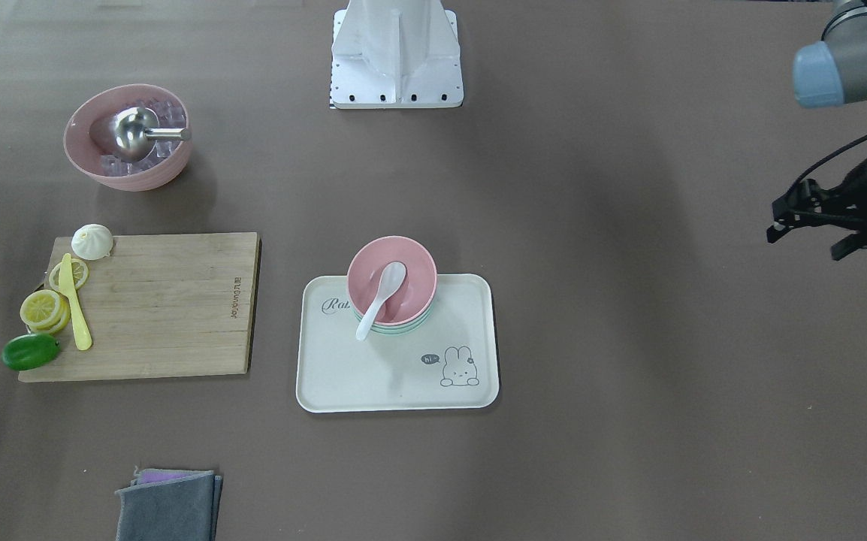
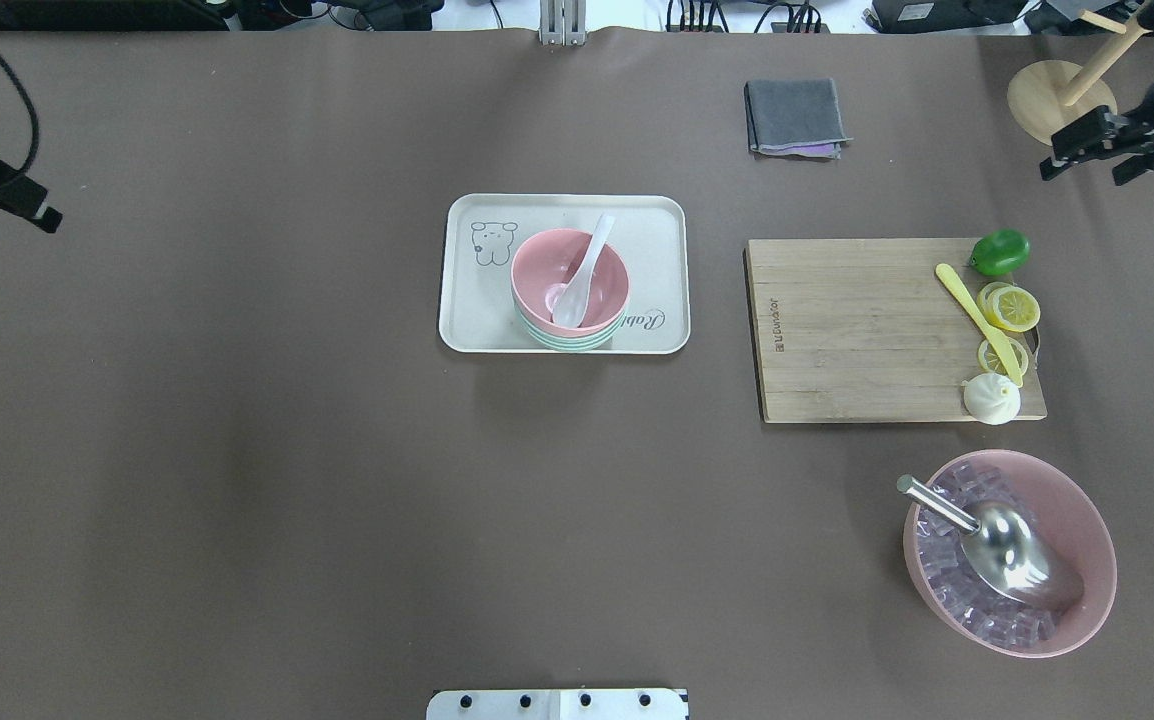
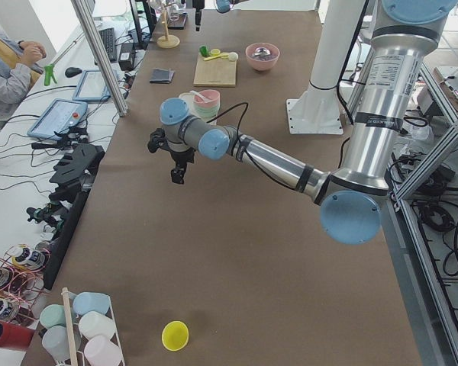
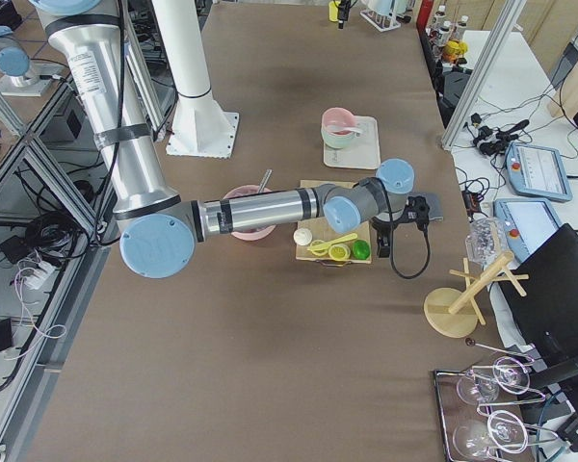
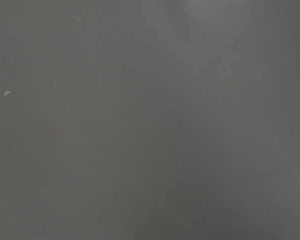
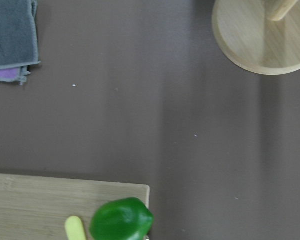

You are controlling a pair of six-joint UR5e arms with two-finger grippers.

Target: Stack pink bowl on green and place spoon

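Observation:
A pink bowl (image 1: 420,263) sits nested on a green bowl (image 1: 403,327) on the cream rabbit tray (image 1: 403,376); the stack also shows in the overhead view (image 2: 547,262). A white spoon (image 1: 382,294) lies in the pink bowl with its handle over the rim. My left gripper (image 1: 805,242) hovers open and empty over bare table, far from the tray on the robot's left side. My right gripper (image 2: 1083,175) hovers open and empty beyond the cutting board's far right corner. Neither wrist view shows the bowls.
A wooden cutting board (image 2: 857,330) carries a lime (image 2: 999,252), lemon slices, a yellow knife and a bun. A large pink bowl (image 2: 1087,540) holds ice cubes and a metal scoop. A grey cloth (image 2: 797,117) and a wooden stand (image 2: 1052,100) lie at the far edge.

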